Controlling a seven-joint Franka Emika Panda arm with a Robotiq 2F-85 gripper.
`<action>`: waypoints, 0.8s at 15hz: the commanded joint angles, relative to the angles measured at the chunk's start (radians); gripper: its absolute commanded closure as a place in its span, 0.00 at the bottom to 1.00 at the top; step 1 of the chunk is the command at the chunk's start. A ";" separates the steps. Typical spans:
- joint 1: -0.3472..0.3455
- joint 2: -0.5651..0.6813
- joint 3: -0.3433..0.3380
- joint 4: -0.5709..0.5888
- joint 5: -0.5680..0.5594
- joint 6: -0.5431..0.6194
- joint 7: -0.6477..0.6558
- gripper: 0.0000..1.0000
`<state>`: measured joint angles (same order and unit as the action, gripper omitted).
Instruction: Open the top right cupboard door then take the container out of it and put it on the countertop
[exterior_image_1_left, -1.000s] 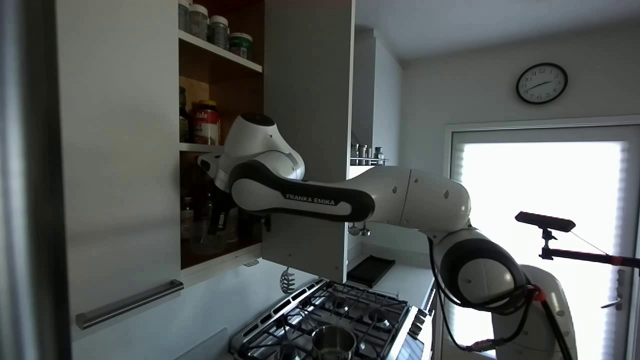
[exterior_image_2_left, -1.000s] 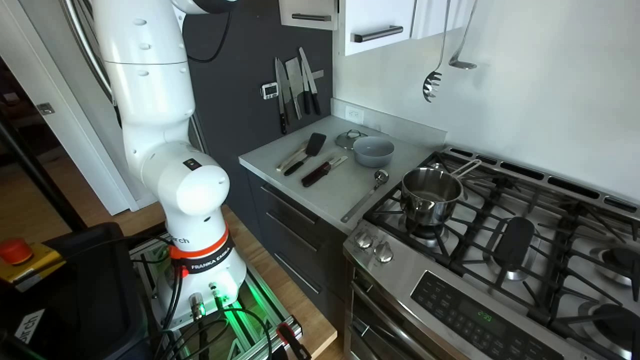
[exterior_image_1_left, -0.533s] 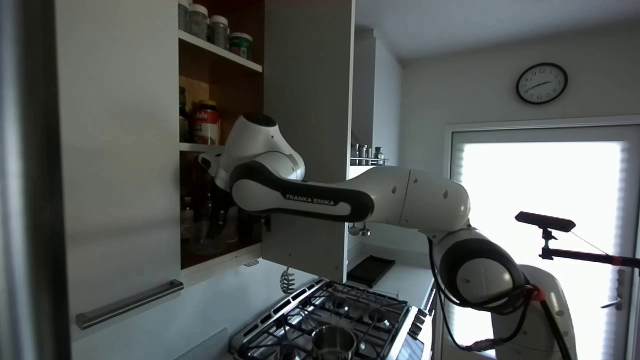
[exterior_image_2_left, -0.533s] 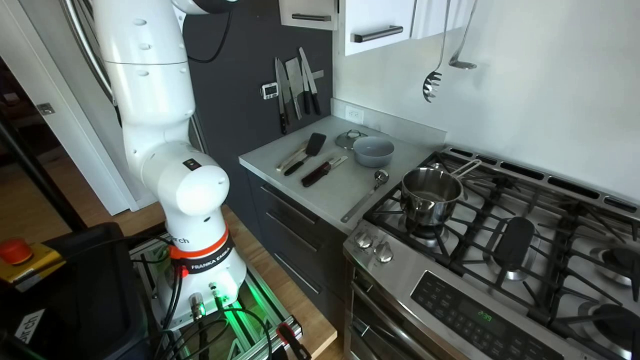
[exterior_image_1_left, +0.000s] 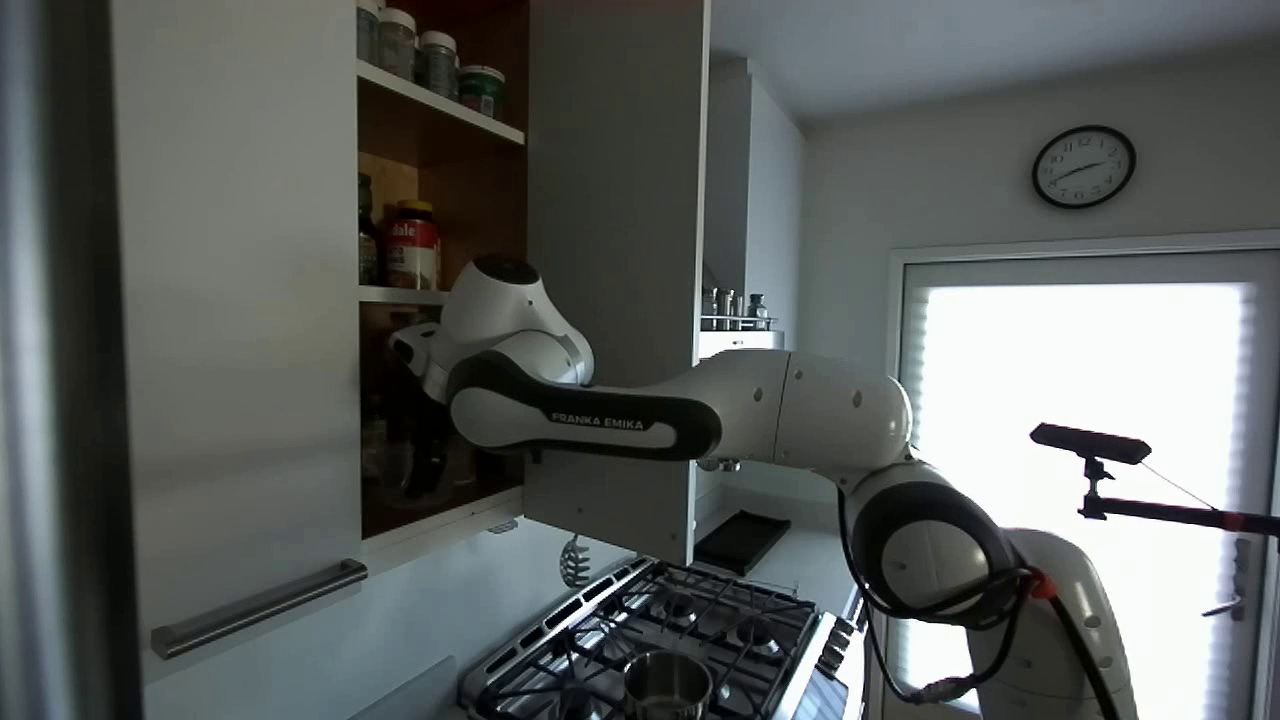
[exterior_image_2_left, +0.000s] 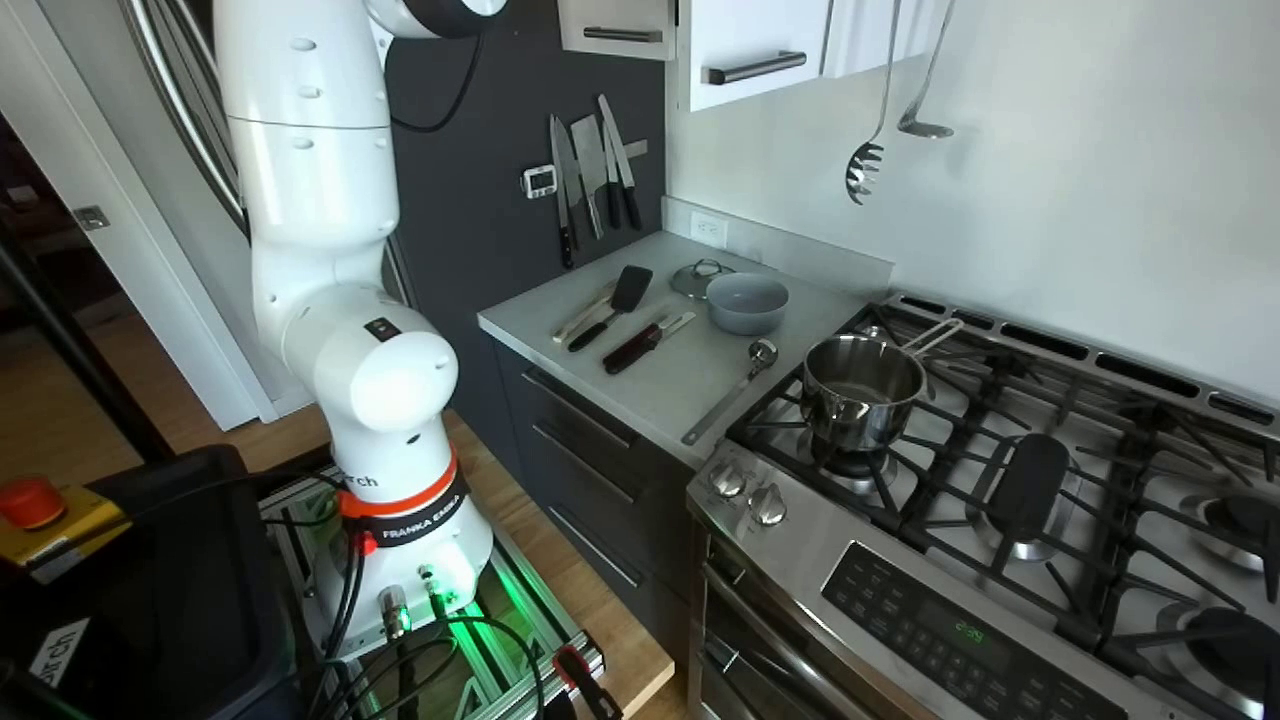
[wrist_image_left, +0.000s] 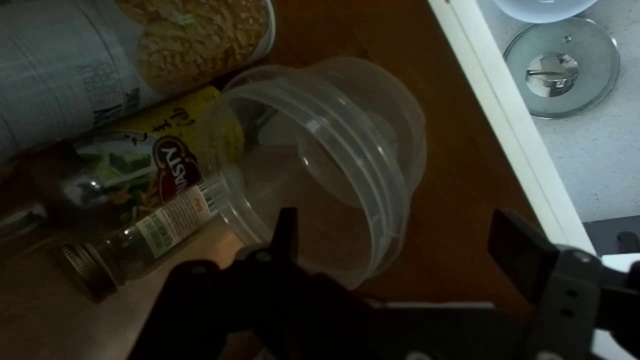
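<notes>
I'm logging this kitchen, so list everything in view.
Plastic container: at least one, clear, cupboard
Jars, bottles, cans: several, mixed, cupboard
Open cupboard door: one, pale, cupboard
Countertop: two stretches, pale, flanking gas stove
Gas stove: one, steel, between stretches
Saucepan: one, steel, gas stove
Bowl: one, grey, countertop
Glass lid: one, clear, beside bowl
Spatula: one, black, countertop
Tray: one, black, countertop
Knives: about five, steel, dark panel
Clock: one, black-rimmed, wall
Pasta fork: one, steel, hanging
Robot arm: one, mostly white, at cupboard
Claw: one, black, open in cupboard
</notes>
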<state>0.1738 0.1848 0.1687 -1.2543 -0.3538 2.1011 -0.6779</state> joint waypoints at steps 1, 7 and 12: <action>-0.015 0.017 0.000 0.018 0.027 -0.003 -0.035 0.35; -0.023 0.009 0.004 0.015 0.077 -0.048 -0.044 0.81; -0.022 0.004 0.002 0.015 0.094 -0.089 -0.041 1.00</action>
<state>0.1588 0.1920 0.1686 -1.2516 -0.2861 2.0583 -0.6943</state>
